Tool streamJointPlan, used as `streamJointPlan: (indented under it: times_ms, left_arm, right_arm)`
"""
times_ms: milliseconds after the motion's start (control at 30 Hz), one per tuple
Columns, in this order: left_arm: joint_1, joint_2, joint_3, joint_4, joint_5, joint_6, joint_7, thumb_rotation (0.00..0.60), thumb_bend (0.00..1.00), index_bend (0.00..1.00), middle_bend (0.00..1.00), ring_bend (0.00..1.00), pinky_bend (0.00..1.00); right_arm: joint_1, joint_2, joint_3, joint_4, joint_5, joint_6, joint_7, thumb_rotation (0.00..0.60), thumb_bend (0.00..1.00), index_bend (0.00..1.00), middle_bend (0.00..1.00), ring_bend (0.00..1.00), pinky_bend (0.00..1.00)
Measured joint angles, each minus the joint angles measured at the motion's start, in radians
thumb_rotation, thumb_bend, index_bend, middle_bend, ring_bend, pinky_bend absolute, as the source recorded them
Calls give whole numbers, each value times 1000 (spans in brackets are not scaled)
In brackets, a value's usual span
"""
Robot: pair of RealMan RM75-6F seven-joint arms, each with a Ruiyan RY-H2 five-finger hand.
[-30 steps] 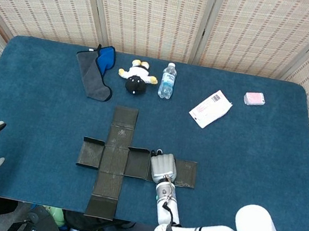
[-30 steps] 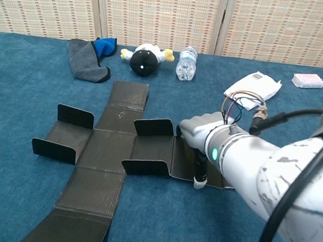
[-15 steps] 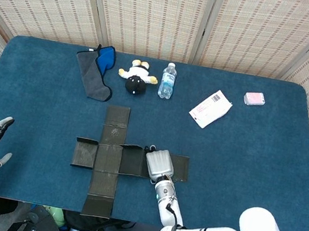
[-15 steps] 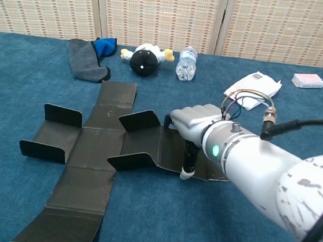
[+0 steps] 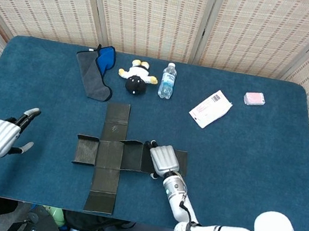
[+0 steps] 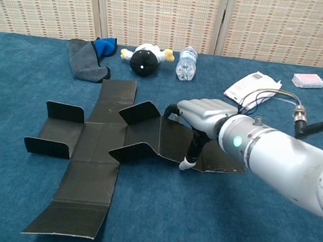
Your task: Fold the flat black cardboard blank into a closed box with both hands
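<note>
The flat black corrugated cardboard blank [image 5: 110, 155], cross-shaped with ribbed panels and small side flaps raised, lies on the blue felt-like surface [image 5: 255, 157] under the right hand [image 5: 163, 160]. That hand, silver-grey and plastic-shelled, rests on the blank's right arm, palm down with fingers [image 6: 194, 150] curled, thumb tip touching the panel edge; it grips the panel by its edges. The left hand [image 5: 2, 136] hovers well off to the left of the blank, fingers spread, holding nothing. Beyond the right hand lie a clear plastic water bottle [image 5: 168, 81], a round black-and-white plush toy [image 5: 136, 77] and a grey-and-blue folded cloth [image 5: 96, 69].
</note>
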Motion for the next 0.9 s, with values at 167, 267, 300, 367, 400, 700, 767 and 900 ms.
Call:
streamJointPlan:
  times_ms: [167, 267, 300, 367, 400, 700, 767, 900]
  left_arm:
    - [-59, -102, 9, 142, 36, -21, -38, 600, 142, 0, 74, 677, 633]
    - [-93, -162, 17, 224, 62, -21, -54, 600, 140, 0, 48, 683, 790]
    - [-103, -178, 20, 249, 70, -21, -58, 600, 140, 0, 29, 684, 809]
    - [-125, -213, 29, 304, 89, -19, -66, 600, 140, 0, 4, 684, 824]
    - [-134, -227, 34, 327, 97, -19, -68, 600, 140, 0, 0, 682, 829]
    - [-195, -348, 82, 508, 140, -17, -76, 600, 114, 0, 0, 657, 848]
    - [-202, -370, 87, 536, 140, -16, -73, 600, 104, 0, 0, 655, 849]
    - [-210, -404, 90, 581, 133, -16, -41, 600, 96, 0, 0, 649, 849]
  right_arm:
    - [0, 13, -1, 0, 2, -12, 7, 600, 126, 210, 286, 813, 1000]
    - [2, 18, -2, 1, 4, -19, 8, 600, 126, 210, 286, 813, 1000]
    - [3, 21, -3, 0, 4, -22, 8, 600, 127, 210, 286, 813, 1000]
    - [5, 26, -5, -4, 2, -24, 7, 600, 127, 210, 286, 813, 1000]
    - [5, 28, -5, -6, -1, -24, 9, 600, 127, 210, 286, 813, 1000]
    - [10, 48, -12, -12, 2, -31, 11, 600, 126, 210, 286, 813, 1000]
    - [12, 49, -14, -10, 2, -33, 12, 600, 127, 211, 286, 813, 1000]
    - [12, 49, -19, -9, 3, -34, 15, 600, 127, 213, 286, 813, 1000]
